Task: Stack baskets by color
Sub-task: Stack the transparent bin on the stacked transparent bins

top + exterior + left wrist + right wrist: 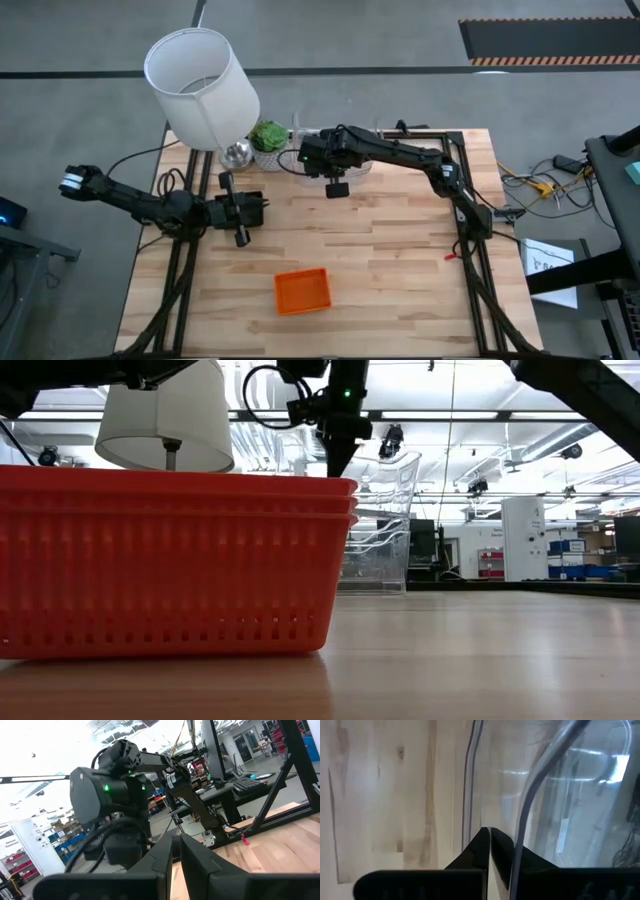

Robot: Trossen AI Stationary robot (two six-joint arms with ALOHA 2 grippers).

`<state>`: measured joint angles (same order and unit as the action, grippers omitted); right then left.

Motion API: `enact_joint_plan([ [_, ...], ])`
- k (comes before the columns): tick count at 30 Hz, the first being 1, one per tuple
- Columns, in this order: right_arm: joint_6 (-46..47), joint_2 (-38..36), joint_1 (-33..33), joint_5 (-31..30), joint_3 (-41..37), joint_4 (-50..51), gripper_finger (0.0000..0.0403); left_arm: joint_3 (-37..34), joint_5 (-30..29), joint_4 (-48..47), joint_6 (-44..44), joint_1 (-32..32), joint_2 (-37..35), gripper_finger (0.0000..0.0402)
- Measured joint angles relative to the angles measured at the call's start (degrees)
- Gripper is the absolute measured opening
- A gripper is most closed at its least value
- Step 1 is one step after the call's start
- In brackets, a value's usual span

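Observation:
Three red-orange baskets [302, 290] sit nested in one stack near the table's front edge; they fill the left of the low view [170, 560]. Clear baskets [385, 530] stand near the far edge, the top one tilted up. My right gripper [337, 190] hangs shut, pointing steeply down, high above the table just in front of them. In the right wrist view its fingertips [490, 832] lie beside a clear basket's rim [467, 795]. My left gripper [242, 238] waits shut with nothing between its fingers, at the table's left [176, 845]. My right gripper is shut next to the clear basket's rim [520, 850], and the clear wall runs across one finger [507, 852] in the wrist view. I cannot tell whether the fingers touch or pinch the plastic.
A white lampshade [200, 85] stands over the far left corner, with a small green potted plant [268, 135] and a shiny ball [236, 152] beside it. Black frame rails [470, 230] run along the table's left and right sides. Bare wood lies between the orange stack and the clear baskets.

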<state>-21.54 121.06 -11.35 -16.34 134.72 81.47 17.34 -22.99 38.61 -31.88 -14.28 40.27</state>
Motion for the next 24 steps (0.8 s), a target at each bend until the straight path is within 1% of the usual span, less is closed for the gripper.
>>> enact_joint_plan([
  [7,-0.87,1.74,0.24,-0.2,0.0,-1.19,0.0008,0.0,0.0,-0.02,0.0,0.0,0.0,0.0019],
  [24,0.57,2.1,0.22,-0.17,0.0,-4.43,0.0008,0.0,0.01,0.0,0.0,0.0,0.09,0.0019],
])
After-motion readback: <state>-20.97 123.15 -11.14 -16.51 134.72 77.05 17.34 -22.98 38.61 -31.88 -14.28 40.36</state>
